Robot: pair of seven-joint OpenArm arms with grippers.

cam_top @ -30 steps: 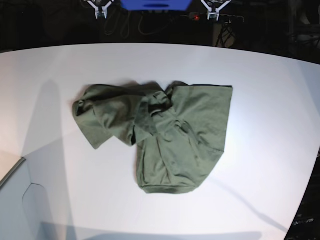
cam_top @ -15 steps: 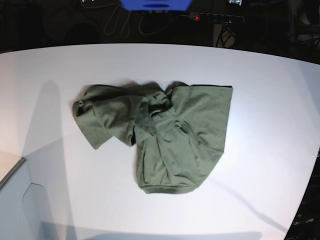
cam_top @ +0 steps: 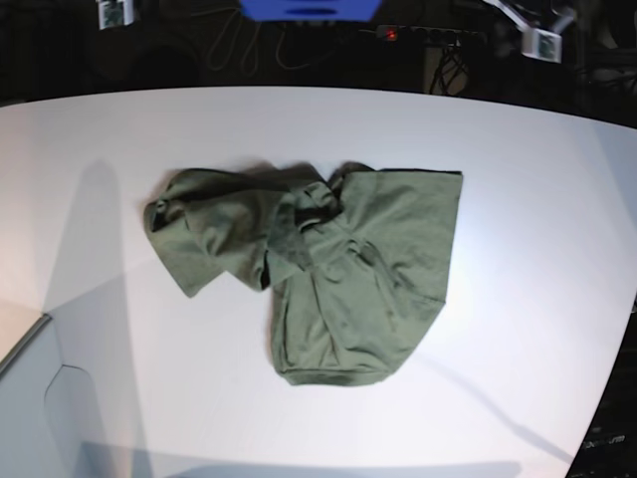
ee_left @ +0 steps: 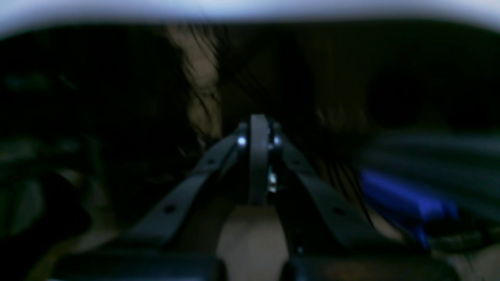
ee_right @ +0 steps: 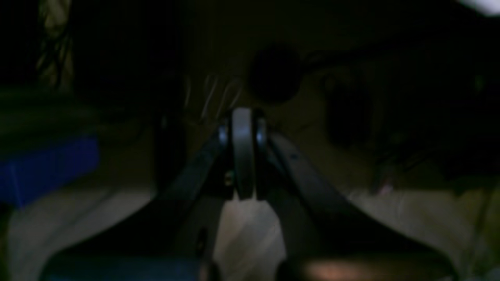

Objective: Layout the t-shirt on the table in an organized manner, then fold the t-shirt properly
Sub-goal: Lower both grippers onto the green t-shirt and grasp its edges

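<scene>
- Base view, nearest edge first: the large, smooth, glossy white tabletop point(cam_top: 518, 299) fills the lower frame, with soft grey shadows across its lower left and lower right.
- Mid-frame, the plain olive-green short-sleeved cotton t-shirt point(cam_top: 338, 269) lies crumpled on the tabletop, just left of centre. One bunched part spreads toward the left; a flatter panel reaches to the upper right with a straight edge; a rounded fold hangs toward the bottom of the frame. Nothing touches it.
- Beyond the tabletop's curved far edge, the background is dark, with a blue block point(cam_top: 309, 9) at top centre and a small red light point(cam_top: 391, 35) beside it.
- At the top corners, small pale parts of the arms show, well apart from the shirt; the claws cannot be made out there.
- Left wrist view: the left claw point(ee_left: 258, 128) has its two dark fingers pressed together at the tips, holding nothing, against a blurred dark backdrop.
- Right wrist view: the right claw point(ee_right: 242, 121) is likewise closed tip to tip and empty, in a dim, blurred scene.
</scene>
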